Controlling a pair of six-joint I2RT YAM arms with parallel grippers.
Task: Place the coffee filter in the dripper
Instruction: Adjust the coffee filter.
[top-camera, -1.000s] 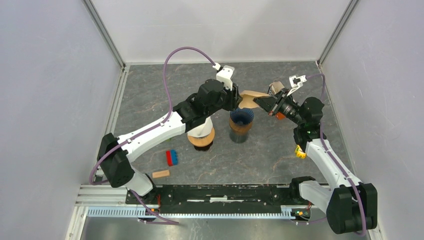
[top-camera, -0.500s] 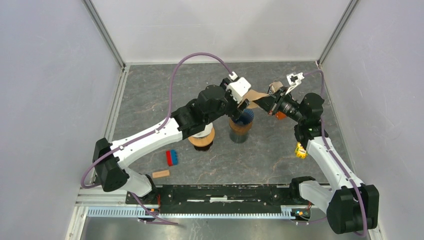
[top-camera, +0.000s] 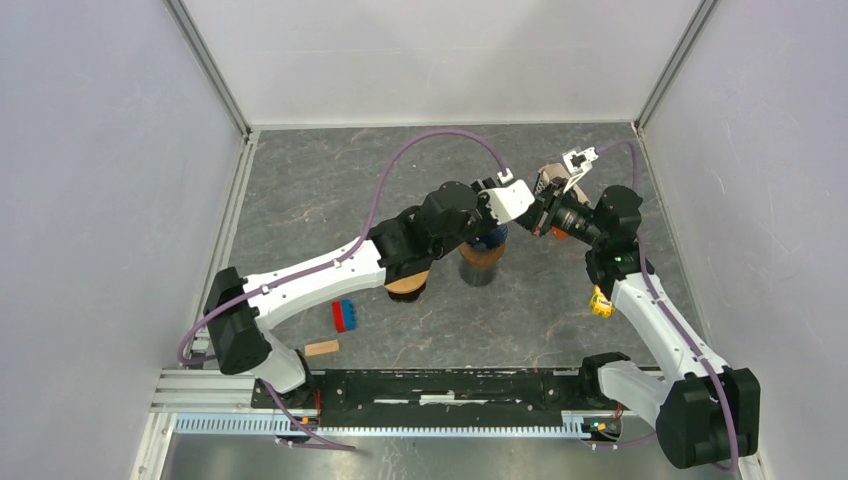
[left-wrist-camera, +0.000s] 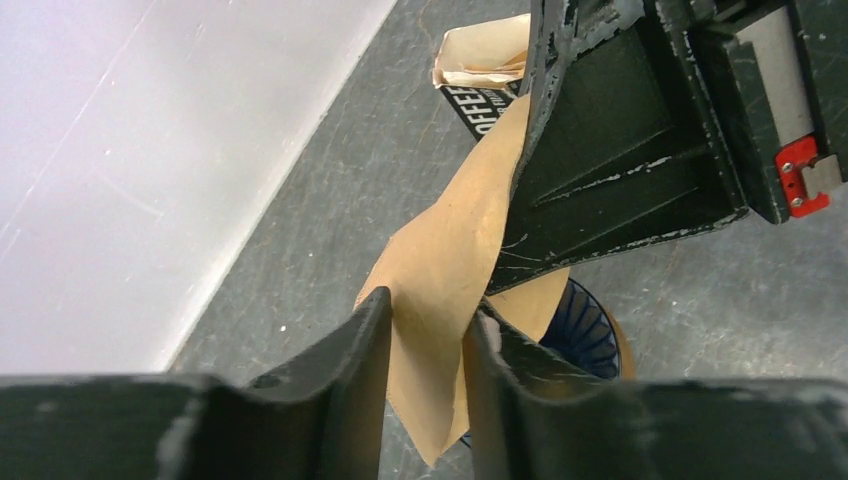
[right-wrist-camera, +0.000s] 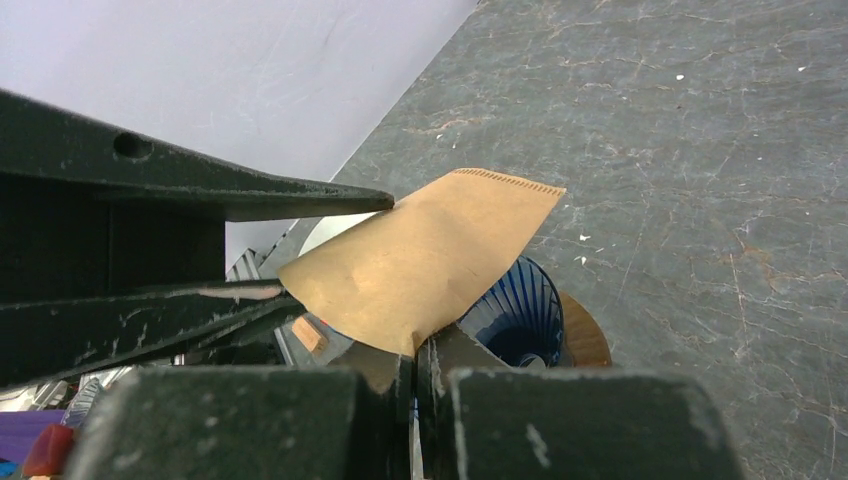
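Near edge: wood block (top-camera: 322, 348), blue-red brick (top-camera: 343, 315).
Mid-table: blue dripper (top-camera: 487, 241) on brown base.
Just above dripper: brown filter (right-wrist-camera: 430, 255) in air, tilted, not seated in cone.
Right gripper (right-wrist-camera: 412, 365) pinched tight on filter's lower edge.
Left gripper (left-wrist-camera: 430, 310) narrow, paper running between fingers; whether it clamps paper, cannot tell.
Beyond: filter pack (left-wrist-camera: 485, 60).
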